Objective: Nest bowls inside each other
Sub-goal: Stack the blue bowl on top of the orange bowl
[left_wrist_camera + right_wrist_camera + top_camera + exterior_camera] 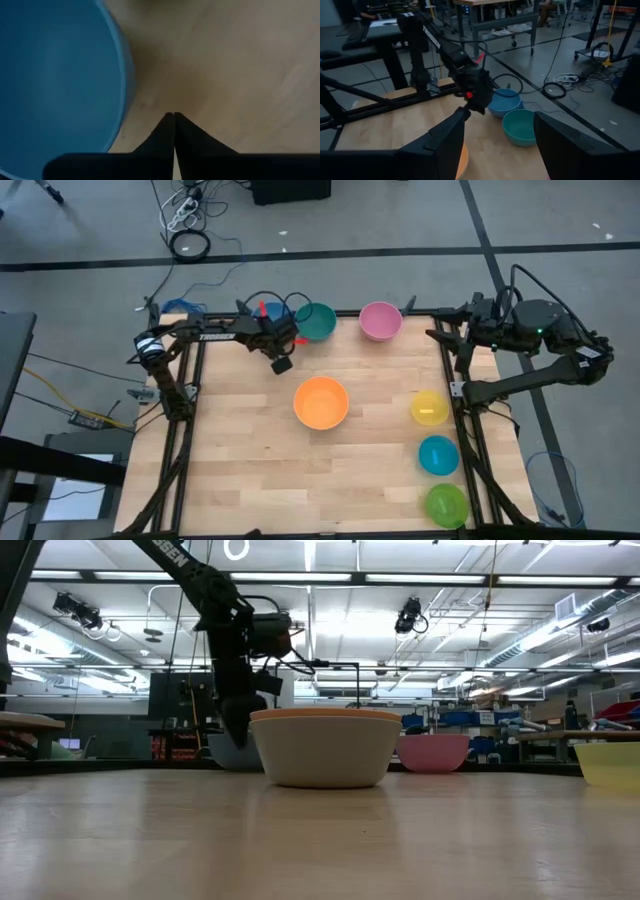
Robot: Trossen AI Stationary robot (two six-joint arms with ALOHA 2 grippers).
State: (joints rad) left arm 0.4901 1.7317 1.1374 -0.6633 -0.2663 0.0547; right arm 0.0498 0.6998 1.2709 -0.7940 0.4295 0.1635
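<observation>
My left pincer (173,116) is fully closed on nothing, just beside the blue bowl (55,80) on the tabletop (225,65), so no grasp for nesting.

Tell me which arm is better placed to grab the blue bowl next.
Left. The left gripper hangs right beside the blue bowl, fingers shut on nothing, so it must reopen first. The right gripper waits open off the table's right edge, far from it.
</observation>
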